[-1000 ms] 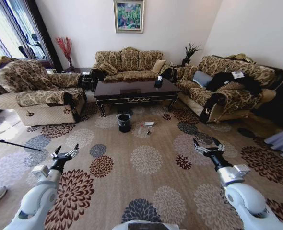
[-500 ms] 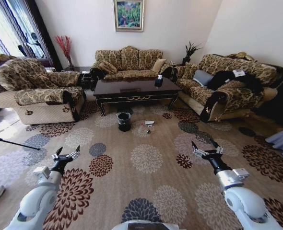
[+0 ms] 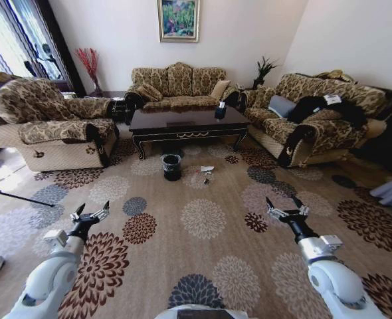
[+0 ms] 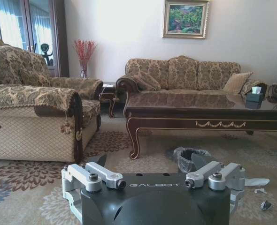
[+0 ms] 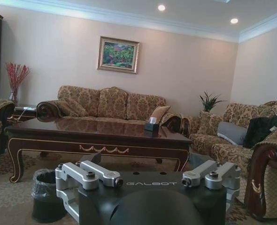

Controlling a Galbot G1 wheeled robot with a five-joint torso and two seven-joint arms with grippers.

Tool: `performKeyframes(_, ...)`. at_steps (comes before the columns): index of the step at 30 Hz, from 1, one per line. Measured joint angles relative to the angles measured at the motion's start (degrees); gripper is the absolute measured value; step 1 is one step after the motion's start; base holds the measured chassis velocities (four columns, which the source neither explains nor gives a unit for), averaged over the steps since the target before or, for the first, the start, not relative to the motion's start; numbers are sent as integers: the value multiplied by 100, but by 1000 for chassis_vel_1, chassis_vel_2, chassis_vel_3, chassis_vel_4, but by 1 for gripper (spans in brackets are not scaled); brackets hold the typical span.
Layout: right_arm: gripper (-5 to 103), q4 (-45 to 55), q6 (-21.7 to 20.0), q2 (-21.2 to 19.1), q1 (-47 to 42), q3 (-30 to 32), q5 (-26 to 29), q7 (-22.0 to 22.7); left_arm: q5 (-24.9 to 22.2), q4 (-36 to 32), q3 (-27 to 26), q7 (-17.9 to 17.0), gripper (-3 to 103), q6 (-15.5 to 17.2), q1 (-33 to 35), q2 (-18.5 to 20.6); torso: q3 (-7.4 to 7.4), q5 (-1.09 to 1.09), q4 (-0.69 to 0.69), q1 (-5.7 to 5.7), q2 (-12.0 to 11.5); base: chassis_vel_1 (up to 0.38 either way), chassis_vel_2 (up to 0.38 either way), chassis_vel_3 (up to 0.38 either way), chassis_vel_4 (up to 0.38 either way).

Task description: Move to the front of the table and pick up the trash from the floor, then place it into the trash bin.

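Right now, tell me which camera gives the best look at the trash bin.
The right wrist view: the trash bin stands near and large before the table, its bag-lined rim plain. The left wrist view shows the bin partly hidden behind the left gripper. The head view shows it whole but small.

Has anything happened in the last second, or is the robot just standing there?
The whole head view has shifted slightly, so the camera moved. The trash bin and trash lie as before in front of the table. Both the left gripper and right gripper stay open and empty.
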Motion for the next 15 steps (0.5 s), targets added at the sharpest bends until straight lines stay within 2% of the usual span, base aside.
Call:
performKeyframes(4, 100, -128, 69, 44, 33, 48, -96, -27, 46, -27, 7, -26, 100, 40, -55, -33, -49, 0, 0, -45, -94, 0, 0, 0, 0)
performKeyframes(15, 100, -279, 44, 63, 172, 7, 114, -8, 61, 11, 29, -101, 100, 143, -189, -38, -209, 0, 0, -166, -374, 0, 0, 0, 0)
